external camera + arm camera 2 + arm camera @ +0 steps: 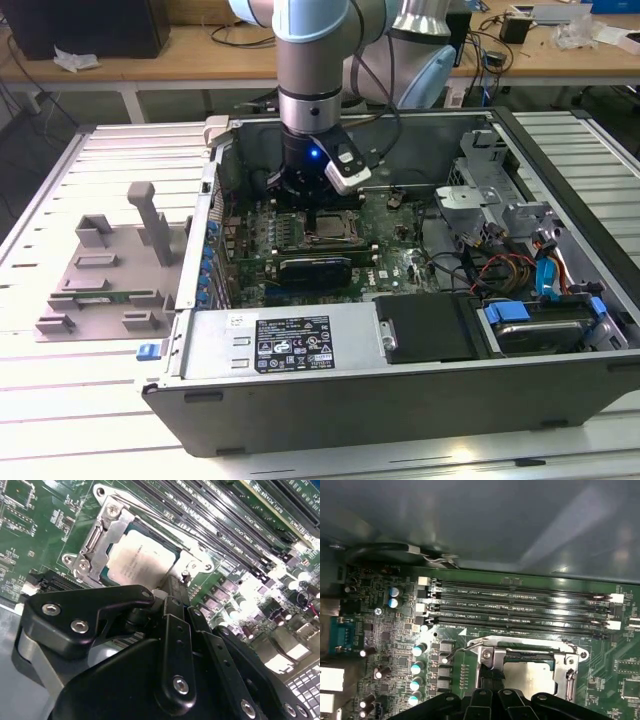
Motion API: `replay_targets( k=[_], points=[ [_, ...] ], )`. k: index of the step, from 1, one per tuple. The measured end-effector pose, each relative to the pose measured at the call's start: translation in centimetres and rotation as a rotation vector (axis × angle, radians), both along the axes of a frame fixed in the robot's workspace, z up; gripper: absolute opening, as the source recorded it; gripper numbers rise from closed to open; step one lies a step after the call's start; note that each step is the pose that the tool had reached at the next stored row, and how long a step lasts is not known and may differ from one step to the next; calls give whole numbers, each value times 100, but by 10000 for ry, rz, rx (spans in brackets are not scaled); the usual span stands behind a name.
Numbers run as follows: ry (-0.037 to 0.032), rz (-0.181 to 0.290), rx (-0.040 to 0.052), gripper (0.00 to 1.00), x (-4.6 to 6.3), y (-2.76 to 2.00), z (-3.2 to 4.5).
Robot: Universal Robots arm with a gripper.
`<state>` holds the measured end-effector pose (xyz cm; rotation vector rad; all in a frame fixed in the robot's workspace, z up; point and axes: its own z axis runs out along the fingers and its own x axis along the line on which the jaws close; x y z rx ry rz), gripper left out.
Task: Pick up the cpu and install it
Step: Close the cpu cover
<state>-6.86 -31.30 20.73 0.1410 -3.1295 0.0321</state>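
The cpu [140, 560] lies flat in its socket frame [95, 545] on the motherboard [385, 640], silver top up, its square edges parallel to the memory slots [520, 605] just beside. My fingers [172, 592] are pressed together on nothing, with the tips at the cpu's edge.

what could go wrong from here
1. The gripper hangs close to the cpu, which lies in the socket frame; a sideways drag could shift or tilt the chip.
2. The memory slots run right beside the socket, so a swing that way might clip them.
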Motion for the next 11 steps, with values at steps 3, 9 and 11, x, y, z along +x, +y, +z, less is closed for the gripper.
replay_targets(
  k=[3,9,11],
  points=[
    [1,7,0,11,-1,-1,-8],
    [1,13,-1,11,0,0,-20],
    [1,13,-1,11,0,0,-21]
  ],
)
